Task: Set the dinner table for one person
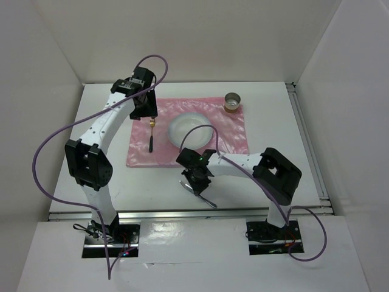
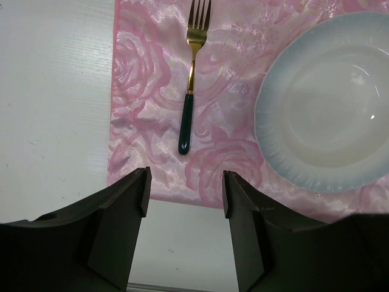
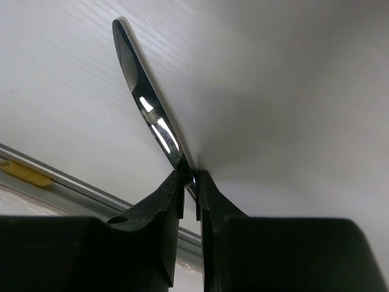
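My right hand (image 3: 189, 182) pinches the silver cutlery (image 3: 146, 103) near its middle. The shiny blade shows, so I can tell knife from spoon. From my left wrist, the fork (image 2: 186, 121) loses its tine tips at the top edge. The plate (image 2: 273, 146) is cut off at the right, and so is the pink mat (image 2: 140, 91). From above, whatever the metal cup (image 1: 232, 101) holds is too small to tell.

Lighting: bright, even, from overhead; soft shadows under the arms in the top view. Glare: satin sheen on pink mat (image 2: 158, 73); white streaks on knife (image 3: 155, 121). Focus: right wrist foreground dark and soft; grey shading at frame right.
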